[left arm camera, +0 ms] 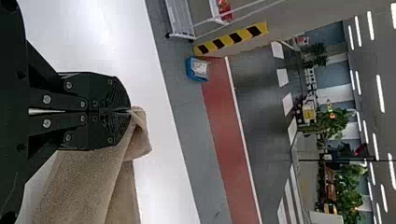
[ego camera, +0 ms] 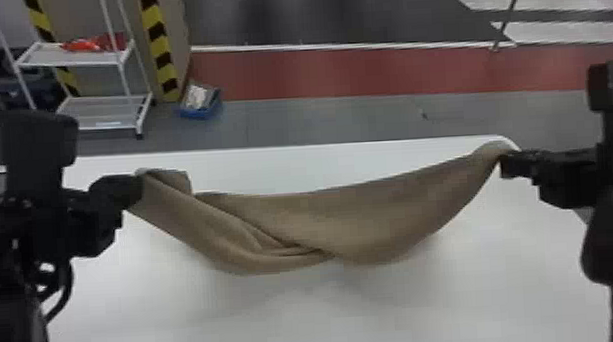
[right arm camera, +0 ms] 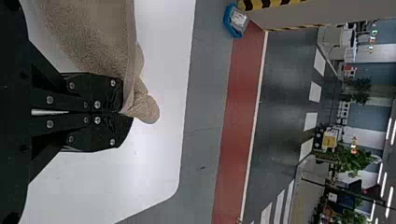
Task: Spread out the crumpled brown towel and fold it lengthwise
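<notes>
Both grippers' fingers (left arm camera: 109, 128) clamp the brown towel (ego camera: 373, 214), lifted but twisted; spreading is partly done, lengthwise folding remains.

The left gripper (ego camera: 132, 187) pinches the towel (left arm camera: 70, 186) by its edge, its two flat black fingers (left arm camera: 100, 91) pressed together at the tips. A small flap pokes out past them, and the rest drapes away in a loose fold over the white table (left arm camera: 93, 32). Beyond are grey floor (left arm camera: 184, 112), a red strip (left arm camera: 224, 140), a blue bin (left arm camera: 190, 70) near a striped edge (left arm camera: 231, 38), a shelf (left arm camera: 180, 18) and plants (left arm camera: 350, 179).
</notes>
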Controlling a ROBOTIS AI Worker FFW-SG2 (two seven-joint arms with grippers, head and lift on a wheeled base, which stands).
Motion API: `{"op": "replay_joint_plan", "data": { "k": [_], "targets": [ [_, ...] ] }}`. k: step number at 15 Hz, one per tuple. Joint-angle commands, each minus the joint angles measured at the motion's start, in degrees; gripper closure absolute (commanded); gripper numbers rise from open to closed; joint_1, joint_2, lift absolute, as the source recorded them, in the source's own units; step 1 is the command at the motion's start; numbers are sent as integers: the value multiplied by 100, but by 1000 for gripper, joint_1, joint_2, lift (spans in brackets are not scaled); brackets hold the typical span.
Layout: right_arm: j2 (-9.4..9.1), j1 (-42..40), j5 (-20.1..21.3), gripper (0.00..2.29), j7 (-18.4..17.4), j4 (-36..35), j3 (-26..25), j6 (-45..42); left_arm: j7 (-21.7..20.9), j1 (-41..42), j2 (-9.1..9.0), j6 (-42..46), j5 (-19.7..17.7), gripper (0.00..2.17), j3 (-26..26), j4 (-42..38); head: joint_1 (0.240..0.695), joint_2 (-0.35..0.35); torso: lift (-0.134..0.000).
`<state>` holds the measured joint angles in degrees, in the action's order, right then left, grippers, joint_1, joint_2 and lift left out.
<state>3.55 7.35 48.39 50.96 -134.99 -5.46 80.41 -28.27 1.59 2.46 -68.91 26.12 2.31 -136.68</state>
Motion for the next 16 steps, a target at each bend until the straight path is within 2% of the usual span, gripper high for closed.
{"op": "replay_joint_plan", "data": {
  "k": [1,3,7,10,11,12,14,16],
  "targets": [
    [251,399,-101,1639,2,447,-130,-12,-188,-634,0,4,33,2135,7,573,680,-113,-125],
    [392,838,-172,1636,-7,939,-139,6,-223,-1143,9,232,51,2135,121,1214,651,-129,-125],
    [409,1919,-339,1636,-534,2134,-34,-12,-223,-2383,-9,988,191,2132,297,2726,579,-158,-125],
    [400,2772,-497,1636,-719,2811,-227,-29,-250,-3332,-26,1164,253,2132,7,3693,517,-159,-125],
    [436,2877,-532,1636,-719,2873,-315,-65,-320,-3508,18,1217,244,2132,-231,3842,473,-150,-125],
    [611,2859,-576,1636,-719,2873,-324,-47,-408,-3578,132,1217,253,2132,-398,3939,452,-142,-125],
    [787,2684,-690,1636,-657,2758,-394,-12,-689,-3534,440,1199,235,2132,-530,3965,430,-128,-125],
    [814,2306,-796,1636,-604,2328,-447,23,-1181,-3112,668,1199,191,2132,-758,3640,431,-114,-125]
  ]
}}
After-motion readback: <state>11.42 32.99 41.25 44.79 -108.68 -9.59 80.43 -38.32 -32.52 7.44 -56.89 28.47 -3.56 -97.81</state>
